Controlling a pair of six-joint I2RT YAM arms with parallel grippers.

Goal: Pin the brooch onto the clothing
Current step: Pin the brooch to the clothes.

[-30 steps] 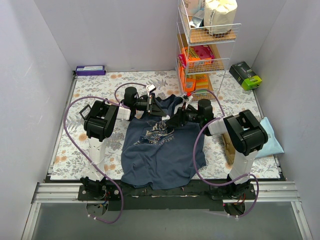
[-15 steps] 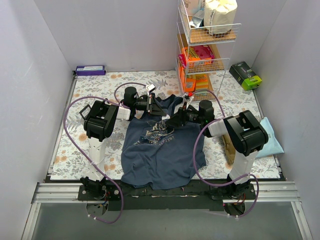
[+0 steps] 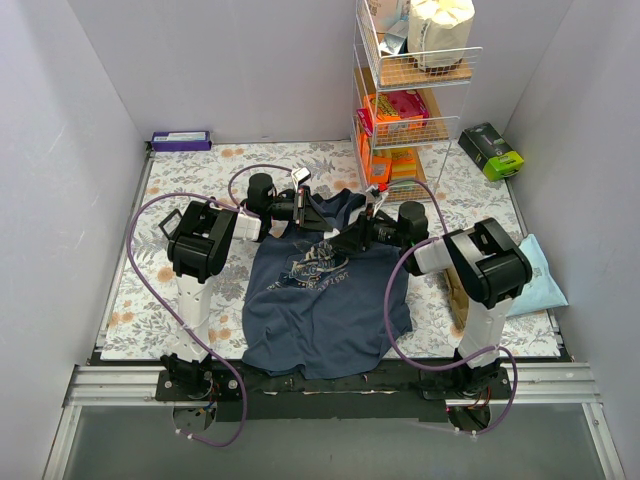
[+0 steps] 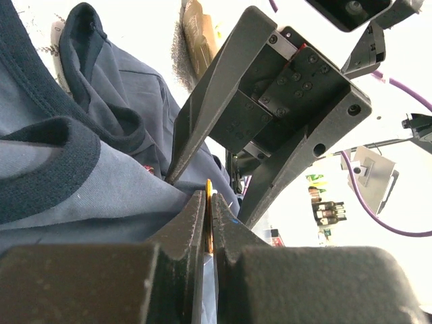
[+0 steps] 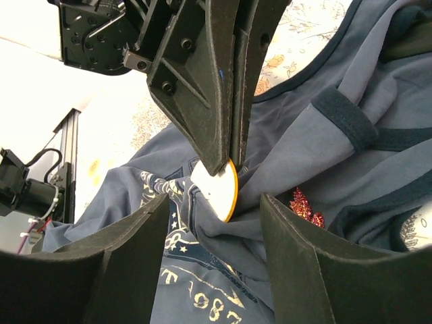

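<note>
Centrally, a small round brooch (image 5: pixel 217 189), white-faced with a yellow rim, is pinched at its upper edge by the black fingers of the left gripper (image 5: pixel 226 158), which is closed tight on it. It is held on edge just over a raised fold of the navy-blue sleeveless tank top (image 5: pixel 378 81), beside the pale chest print; whether cloth is touched cannot be told. The right gripper (image 5: pixel 214 201) is spread wide, one finger either side of the brooch, with nothing gripped.

From the left wrist only a yellow sliver of the disc is seen between the shut fingers. From above the brooch shows as a small white patch between the gripper tips. The tank top is spread on a floral table cover (image 3: pixel 130 290).

At the back, just right of centre, a white wire rack (image 3: pixel 362 100) is stood, with a pale bag (image 3: pixel 440 30) on its top shelf and a red-and-orange packet (image 3: pixel 398 108) below.

Against the frame a second back, the left arm is unmoved. The right arm's elbow is shifted slightly toward the left arm.
</note>
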